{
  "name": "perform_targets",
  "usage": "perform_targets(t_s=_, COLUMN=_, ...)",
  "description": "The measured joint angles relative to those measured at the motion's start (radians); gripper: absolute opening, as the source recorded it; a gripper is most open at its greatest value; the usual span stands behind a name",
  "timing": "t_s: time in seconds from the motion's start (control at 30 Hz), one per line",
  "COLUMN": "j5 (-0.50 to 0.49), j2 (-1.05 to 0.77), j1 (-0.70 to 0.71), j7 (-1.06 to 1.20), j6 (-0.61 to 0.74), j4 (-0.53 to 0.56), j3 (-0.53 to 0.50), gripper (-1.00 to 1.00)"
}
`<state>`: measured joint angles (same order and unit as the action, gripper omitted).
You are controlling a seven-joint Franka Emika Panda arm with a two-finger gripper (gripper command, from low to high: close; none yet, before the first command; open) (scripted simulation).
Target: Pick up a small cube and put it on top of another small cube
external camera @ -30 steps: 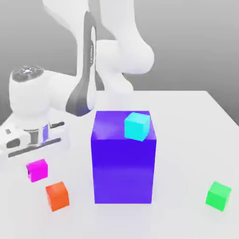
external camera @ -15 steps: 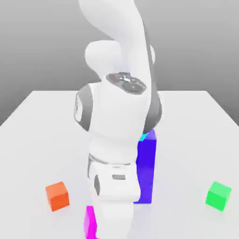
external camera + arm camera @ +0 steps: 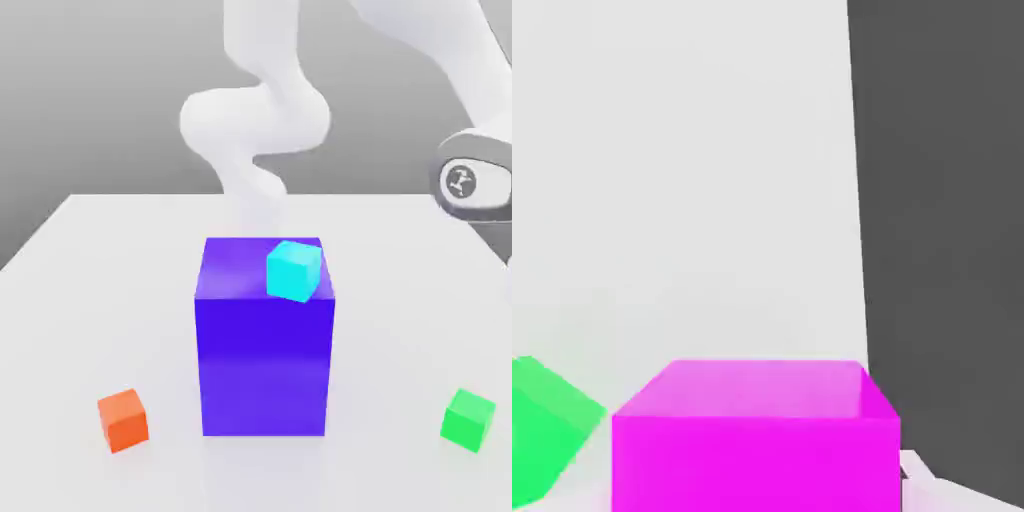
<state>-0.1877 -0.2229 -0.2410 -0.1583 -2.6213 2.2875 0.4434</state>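
Right up against the hand camera sits one pink cube point(image 3: 755, 435), pinched in the gripper with the jaws drawn tight on it, hanging above the white table point(image 3: 682, 180). Beside it, lower down on the table, one green cube point(image 3: 540, 430) shows a corner, and past the table's edge everything is dark grey. From the exterior view the count runs differently: one tall purple block point(image 3: 264, 350) in the middle of the table, one cyan cube point(image 3: 293, 270) resting on its top, one orange cube point(image 3: 123, 419) toward that view's left and the green cube toward its right. A white arm point(image 3: 470, 120) reaches overhead to the right
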Motion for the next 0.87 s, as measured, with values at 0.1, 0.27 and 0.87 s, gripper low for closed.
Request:
perform_targets(t_s=0.1, j5=0.049, j2=0.015, j1=-0.047, j7=-0.147, j6=0.005, j4=0.022, j3=0.026, gripper=-1.0)
perform_targets(t_s=0.27, j5=0.123, j2=0.042, j1=-0.109, j7=-0.393, j6=0.008, j4=0.068, j3=0.054, gripper=-1.0)
perform_targets(t_s=0.87, j5=-0.015, j2=-0.062, j1=-0.108, j7=-0.96, j6=-0.137, j4=0.202, j3=-0.172, gripper=1.0)
